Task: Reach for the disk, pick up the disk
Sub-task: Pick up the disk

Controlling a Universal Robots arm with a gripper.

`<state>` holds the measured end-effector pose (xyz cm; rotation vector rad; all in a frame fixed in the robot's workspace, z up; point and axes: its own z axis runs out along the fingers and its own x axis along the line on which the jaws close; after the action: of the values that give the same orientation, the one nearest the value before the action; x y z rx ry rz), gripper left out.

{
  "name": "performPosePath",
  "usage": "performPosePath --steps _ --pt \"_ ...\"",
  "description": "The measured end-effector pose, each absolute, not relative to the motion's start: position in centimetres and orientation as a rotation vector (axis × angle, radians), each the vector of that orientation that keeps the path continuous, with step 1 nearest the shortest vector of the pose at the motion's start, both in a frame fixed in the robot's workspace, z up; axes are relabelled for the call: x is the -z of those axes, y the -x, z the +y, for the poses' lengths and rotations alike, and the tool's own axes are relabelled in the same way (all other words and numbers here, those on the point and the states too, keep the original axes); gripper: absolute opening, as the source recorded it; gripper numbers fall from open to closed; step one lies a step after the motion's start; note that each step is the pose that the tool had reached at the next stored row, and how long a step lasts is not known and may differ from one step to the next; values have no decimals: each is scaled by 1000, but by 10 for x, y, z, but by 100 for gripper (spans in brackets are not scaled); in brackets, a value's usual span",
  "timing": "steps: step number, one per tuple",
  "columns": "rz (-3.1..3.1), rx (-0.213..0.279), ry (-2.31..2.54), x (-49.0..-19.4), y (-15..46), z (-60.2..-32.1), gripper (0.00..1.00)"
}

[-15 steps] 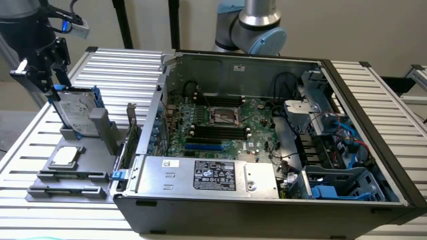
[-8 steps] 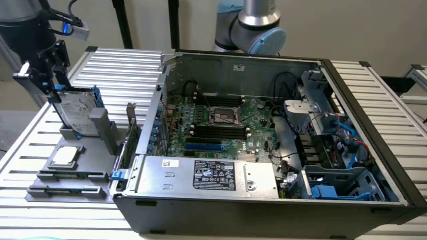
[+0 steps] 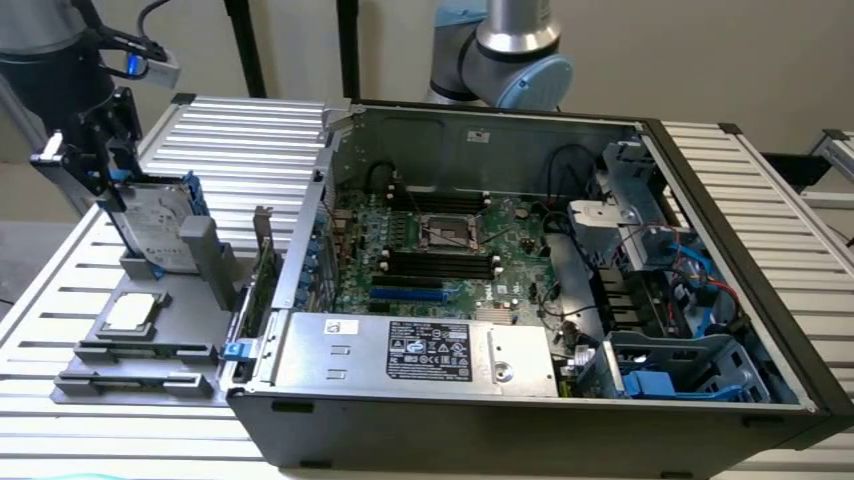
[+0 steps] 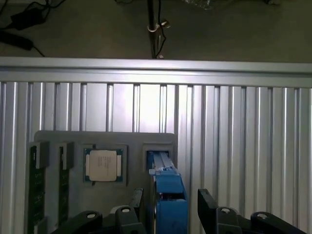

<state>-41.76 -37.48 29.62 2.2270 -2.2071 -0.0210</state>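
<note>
At nine o'clock of the open black computer case (image 3: 747, 330) in the exterior view, a grey slotted fixture tray (image 3: 80, 385) is seen. The silver-grey hard disk (image 3: 158, 225), framed in blue plastic, is stood upright in one slot, with a square silver chip (image 3: 134, 312) held in a recess at six o'clock of it. The black gripper (image 4: 170, 202) is spread astride the disk, unclamped.

- Soft, even light lay over the slatted table (image 3: 747, 170) in the exterior view; no hard shadows fell on it.
- Computer case (image 3: 534, 430) was dimmer inside, with the deepest shade along its wall at the exterior view's right.
- In the wrist view, a pale glare band sat on the slats near the table's edge.
- Floor (image 4: 234, 29) beyond that edge was dull and dark.
- Gripper (image 4: 170, 194) showed near black against the bright slats.
</note>
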Motion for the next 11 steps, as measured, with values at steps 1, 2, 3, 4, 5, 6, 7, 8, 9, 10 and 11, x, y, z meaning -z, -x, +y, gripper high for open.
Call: performPosePath --steps 1,2,3,4,5,6,7,8,9,10,11 --pt "-2207 21 -2227 -296 418 -375 56" --pt "-2207 21 -2227 -295 418 -375 56" --pt "-2207 21 -2227 -295 418 -375 56" --pt "-2207 21 -2227 -295 418 -375 56" --pt "-2207 21 -2227 -295 418 -375 56" --pt "-2207 21 -2227 -295 418 -375 56" --pt "-2207 21 -2227 -295 418 -375 56" --pt "-2207 21 -2227 -294 418 -375 56" --pt "-2207 21 -2227 -294 418 -375 54" --pt "-2207 21 -2227 -294 418 -375 54" --pt "-2207 21 -2227 -294 418 -375 54"
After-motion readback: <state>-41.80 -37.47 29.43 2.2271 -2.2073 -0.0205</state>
